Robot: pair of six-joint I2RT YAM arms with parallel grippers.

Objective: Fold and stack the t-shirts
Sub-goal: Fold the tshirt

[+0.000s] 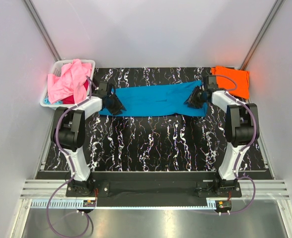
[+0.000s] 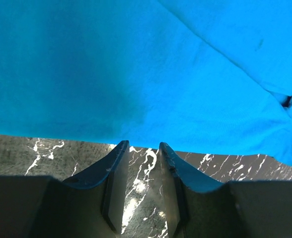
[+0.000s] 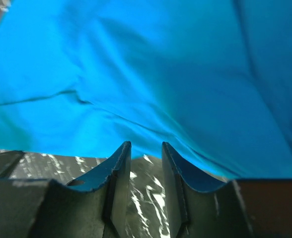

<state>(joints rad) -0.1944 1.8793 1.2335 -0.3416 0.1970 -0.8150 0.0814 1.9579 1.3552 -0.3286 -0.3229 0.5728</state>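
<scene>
A teal-blue t-shirt point(image 1: 153, 99) lies folded into a long strip across the far half of the black marble mat point(image 1: 151, 144). My left gripper point(image 1: 114, 104) is at the strip's left end and my right gripper point(image 1: 193, 99) at its right end. In the left wrist view the left gripper point(image 2: 142, 146) is open, its fingertips at the near edge of the teal-blue t-shirt point(image 2: 136, 74), with only marble between them. The right gripper point(image 3: 145, 145) is open too, its tips at the hem of the teal-blue t-shirt point(image 3: 151, 69). A folded orange t-shirt point(image 1: 232, 80) lies at the back right.
A white lattice basket point(image 1: 47, 97) at the back left holds a crumpled pink t-shirt point(image 1: 66, 80) over a bit of red cloth point(image 1: 85, 88). Grey walls close in the mat on three sides. Both arm bases stand at the near edge.
</scene>
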